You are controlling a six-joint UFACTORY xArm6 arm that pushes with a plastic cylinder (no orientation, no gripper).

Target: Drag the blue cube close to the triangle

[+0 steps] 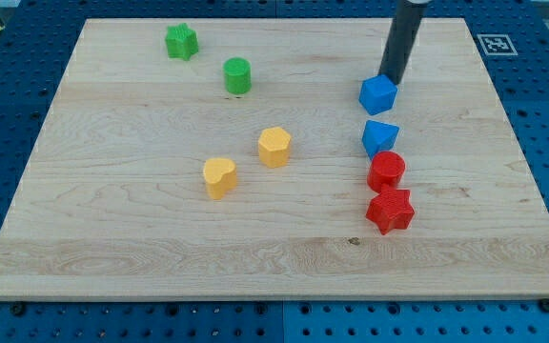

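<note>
The blue cube (377,94) sits on the wooden board at the view's upper right. My tip (392,80) rests just above and to the right of it, touching or nearly touching its top edge. The blue triangle (379,137) lies a short way below the cube, with a small gap between them.
A red cylinder (386,171) and a red star (390,210) sit right below the triangle. A yellow hexagon (274,146) and a yellow heart (219,176) lie mid-board. A green star (181,41) and a green cylinder (237,75) are at the upper left. The board's right edge (532,181) is near.
</note>
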